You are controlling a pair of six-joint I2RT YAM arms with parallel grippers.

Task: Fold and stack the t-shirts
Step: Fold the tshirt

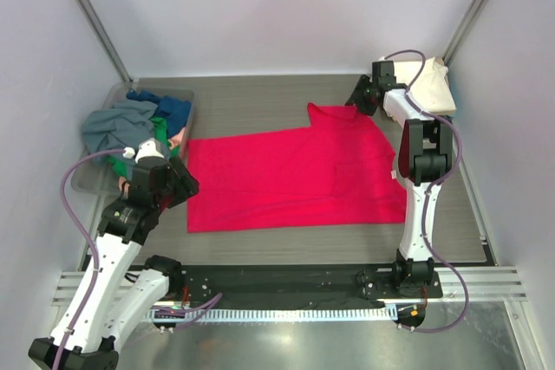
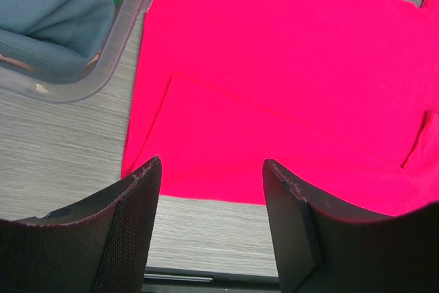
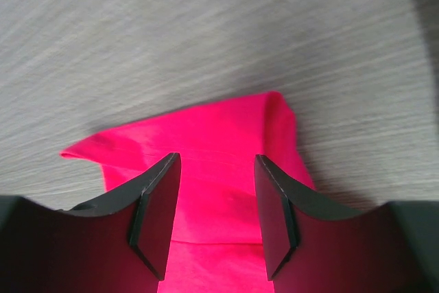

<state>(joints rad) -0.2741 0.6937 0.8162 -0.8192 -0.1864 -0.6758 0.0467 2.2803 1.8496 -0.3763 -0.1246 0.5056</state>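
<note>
Red t-shirt [image 1: 295,179]: spread flat in the middle of the desk [image 1: 260,101], one sleeve pointing to the far right corner. Its near side is already folded in, sleeve and all.

Left hand [image 1: 180,185]: hovers over the shirt's near-left corner with its fingers apart and nothing between them. It appears placed to take that corner.

Right hand [image 1: 355,103]: low over the far-right sleeve, fingers apart with the sleeve tip between them. The cloth is not visibly pinched. By the look of it, this hand is about to grip the sleeve on its own.

Cream-white t-shirt [image 1: 429,84]: a folded square in the far right corner, behind the right arm. It is probably the base of the stack.

Clear plastic bin [image 1: 91,181]: at the desk's left edge, heaped with grey [image 1: 117,123], blue [image 1: 173,108] and green [image 1: 163,130] shirts that appear to be waiting their turn.

Top view alone: shows the whole layout, with bin, spread shirt, folded square and both arms.

Left wrist view alone: shows the bin's rim just beside the shirt's left edge. It also shows a straight line across the red cloth, the edge of the folded-in layer.

Right wrist view alone: shows the sleeve tip rumpled into a raised ridge on its right side, a detail lost from above.
</note>
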